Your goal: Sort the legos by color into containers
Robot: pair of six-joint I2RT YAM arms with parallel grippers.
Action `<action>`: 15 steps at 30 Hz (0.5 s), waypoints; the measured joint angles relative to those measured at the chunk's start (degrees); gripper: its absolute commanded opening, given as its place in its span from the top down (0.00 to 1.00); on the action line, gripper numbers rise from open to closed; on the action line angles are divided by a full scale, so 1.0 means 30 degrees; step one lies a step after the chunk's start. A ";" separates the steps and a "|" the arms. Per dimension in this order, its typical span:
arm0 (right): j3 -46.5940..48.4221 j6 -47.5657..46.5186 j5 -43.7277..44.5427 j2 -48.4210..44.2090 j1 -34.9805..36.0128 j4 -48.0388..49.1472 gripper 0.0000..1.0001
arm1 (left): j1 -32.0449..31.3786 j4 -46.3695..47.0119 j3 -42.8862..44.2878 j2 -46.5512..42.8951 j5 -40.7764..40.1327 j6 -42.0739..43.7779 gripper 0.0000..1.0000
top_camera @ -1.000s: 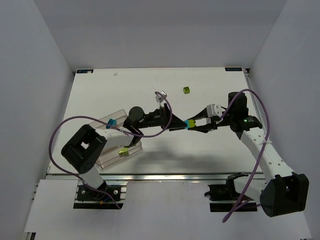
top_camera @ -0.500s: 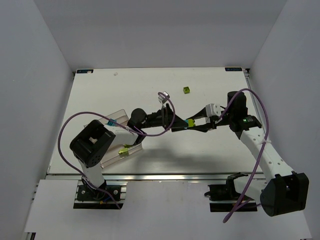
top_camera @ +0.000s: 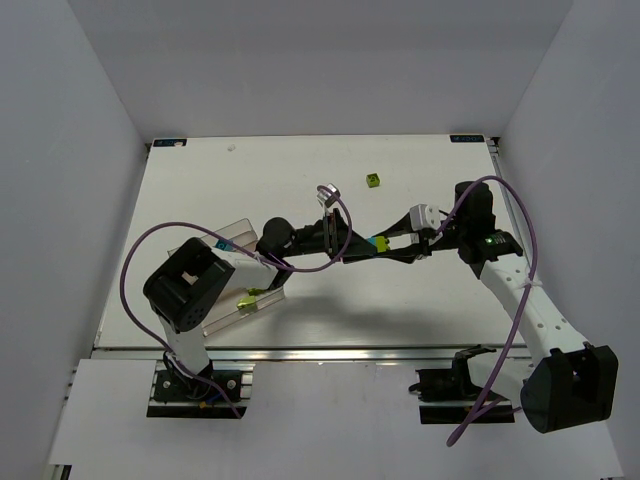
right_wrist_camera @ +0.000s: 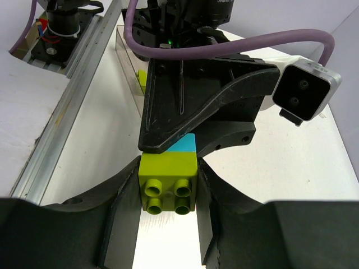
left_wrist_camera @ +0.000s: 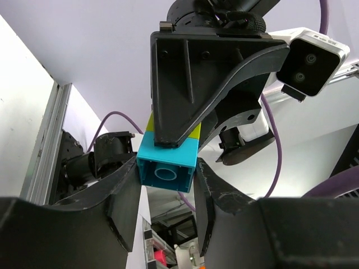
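Two joined legos hang above the table's middle: a cyan brick stuck to a lime-green brick. My right gripper is shut on the lime-green brick, its studs facing the right wrist camera. From the opposite side my left gripper has both fingers against the cyan brick's sides. The containers, clear troughs, stand at the left front and hold a cyan lego and a lime lego.
A single lime-green lego lies on the white table toward the back, behind the grippers. The table's metal front rail runs along the near edge. Purple cables loop over both arms.
The left gripper pushed toward the right gripper and narrowed its jaws from wide open onto the cyan brick. The right gripper kept its hold and shifted slightly.
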 measured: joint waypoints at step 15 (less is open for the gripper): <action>0.0000 0.0262 0.0153 0.0000 0.0000 0.0117 1.00 | 0.0160 0.0029 0.0007 0.0124 0.0036 -0.0532 0.45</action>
